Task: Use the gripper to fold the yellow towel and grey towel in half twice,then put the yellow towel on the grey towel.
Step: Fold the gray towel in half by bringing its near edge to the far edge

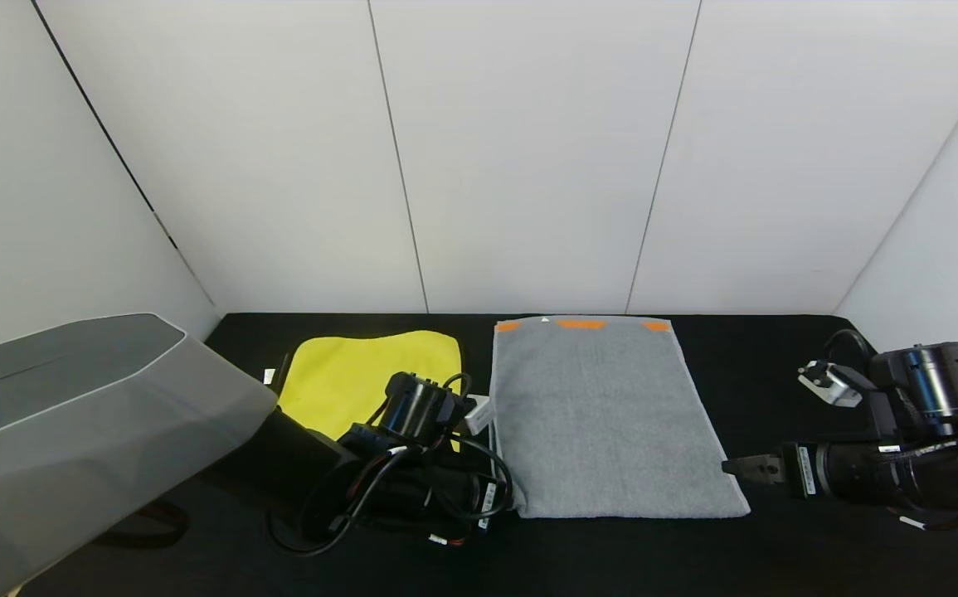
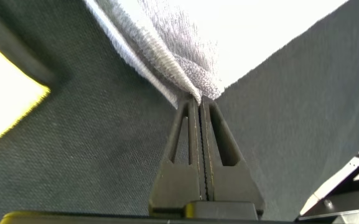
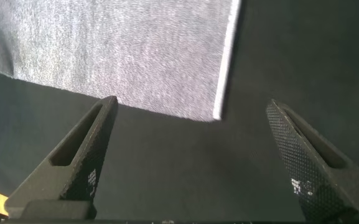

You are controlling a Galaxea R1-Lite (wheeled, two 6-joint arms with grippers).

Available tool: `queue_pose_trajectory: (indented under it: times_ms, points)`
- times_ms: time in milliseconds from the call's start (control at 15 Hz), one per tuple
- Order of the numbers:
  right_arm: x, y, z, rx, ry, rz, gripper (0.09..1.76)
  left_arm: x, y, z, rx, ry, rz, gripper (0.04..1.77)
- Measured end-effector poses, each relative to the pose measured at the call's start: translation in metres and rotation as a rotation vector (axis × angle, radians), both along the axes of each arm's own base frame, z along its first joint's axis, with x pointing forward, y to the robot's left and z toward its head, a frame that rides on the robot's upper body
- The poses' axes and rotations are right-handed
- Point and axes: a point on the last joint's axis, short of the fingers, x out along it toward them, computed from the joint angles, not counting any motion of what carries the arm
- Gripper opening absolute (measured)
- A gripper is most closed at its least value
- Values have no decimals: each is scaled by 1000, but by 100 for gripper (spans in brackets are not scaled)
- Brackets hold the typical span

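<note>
Your left tool (image 2: 202, 102) is pinched tight on the near left corner of the grey towel (image 1: 603, 414), which lies flat on the black surface (image 1: 777, 547) with its orange marks at the far end. Your right tool (image 3: 195, 155) hangs spread wide and holding nothing, apparently just off the towel's near right corner. The yellow towel (image 1: 354, 373) lies just left of the grey one, partly hidden by your left arm.

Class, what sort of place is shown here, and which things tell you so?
Probably a robot test booth: bare white wall panels, a black cloth-covered table, and just a grey towel and yellow towel laid out.
</note>
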Motion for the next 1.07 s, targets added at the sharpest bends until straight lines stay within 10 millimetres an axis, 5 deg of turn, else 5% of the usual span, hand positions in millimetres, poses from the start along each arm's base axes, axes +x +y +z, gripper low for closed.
queue_pose_trajectory:
  times_ms: [400, 1067]
  points:
    - [12, 22, -18, 40, 17, 28, 171, 3, 9, 2, -4, -3, 30, 11]
    - [12, 19, -38, 29, 86, 13, 171, 3, 9, 4, -7, -7, 29, 11]
